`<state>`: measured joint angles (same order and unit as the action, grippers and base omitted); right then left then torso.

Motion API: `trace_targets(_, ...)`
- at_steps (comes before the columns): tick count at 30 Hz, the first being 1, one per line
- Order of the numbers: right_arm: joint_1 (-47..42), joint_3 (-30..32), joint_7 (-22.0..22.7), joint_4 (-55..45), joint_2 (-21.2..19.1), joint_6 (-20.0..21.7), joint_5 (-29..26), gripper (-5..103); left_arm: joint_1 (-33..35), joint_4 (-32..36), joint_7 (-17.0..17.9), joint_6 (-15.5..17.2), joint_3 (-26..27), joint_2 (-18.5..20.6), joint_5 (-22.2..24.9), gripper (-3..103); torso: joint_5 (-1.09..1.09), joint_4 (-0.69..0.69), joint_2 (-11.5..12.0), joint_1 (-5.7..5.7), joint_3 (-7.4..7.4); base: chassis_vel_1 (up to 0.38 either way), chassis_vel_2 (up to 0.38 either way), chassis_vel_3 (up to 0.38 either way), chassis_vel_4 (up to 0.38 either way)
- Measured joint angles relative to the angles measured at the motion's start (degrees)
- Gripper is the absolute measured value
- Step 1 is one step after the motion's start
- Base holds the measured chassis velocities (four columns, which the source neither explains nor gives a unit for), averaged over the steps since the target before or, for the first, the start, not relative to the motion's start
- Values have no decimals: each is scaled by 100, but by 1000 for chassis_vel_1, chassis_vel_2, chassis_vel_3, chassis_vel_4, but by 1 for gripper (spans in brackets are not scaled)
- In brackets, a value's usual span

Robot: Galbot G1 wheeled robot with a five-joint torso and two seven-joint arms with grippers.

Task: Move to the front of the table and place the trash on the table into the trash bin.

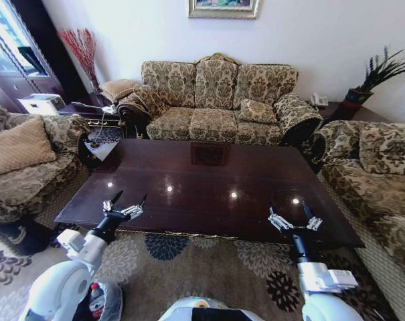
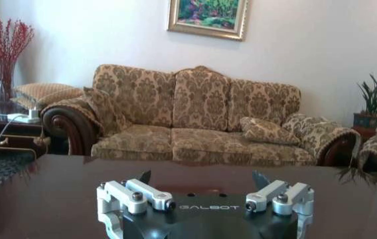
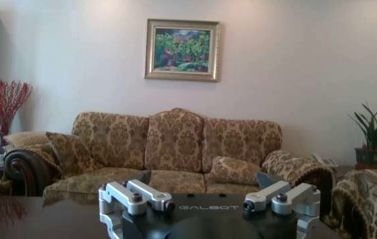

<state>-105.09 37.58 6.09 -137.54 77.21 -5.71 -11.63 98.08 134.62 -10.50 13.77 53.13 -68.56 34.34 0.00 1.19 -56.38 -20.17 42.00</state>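
Two pincers hover over the near edge of the surface [image 1: 209, 180], both with fingers spread apart and holding nothing. Left pincer [image 1: 124, 203] sits above the near-left corner, right pincer [image 1: 294, 218] above the near-right corner, well apart from each other. In the left wrist view the left pincer [image 2: 202, 178] points across the dark glossy top toward the sofa [image 2: 195, 119]; in the right wrist view the right pincer [image 3: 205, 178] points the same way, framed picture [image 3: 182, 50] on the wall above. The trash bin [image 1: 108, 304] stands on the carpet [image 1: 209, 264] by the robot's left side, short of the surface's near-left corner; a red-labelled bottle [image 1: 95, 297] shows inside its bag. Armchairs flank the surface at both ends. A potted plant [image 1: 373, 80] stands at far right.
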Motion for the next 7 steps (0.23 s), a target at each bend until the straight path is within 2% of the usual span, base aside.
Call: trace_targets(7,1,0,0,0,0,0,0,100,0,-1,0,0,0,0,0,100,0,0,0,0,0,0,0,0,0)
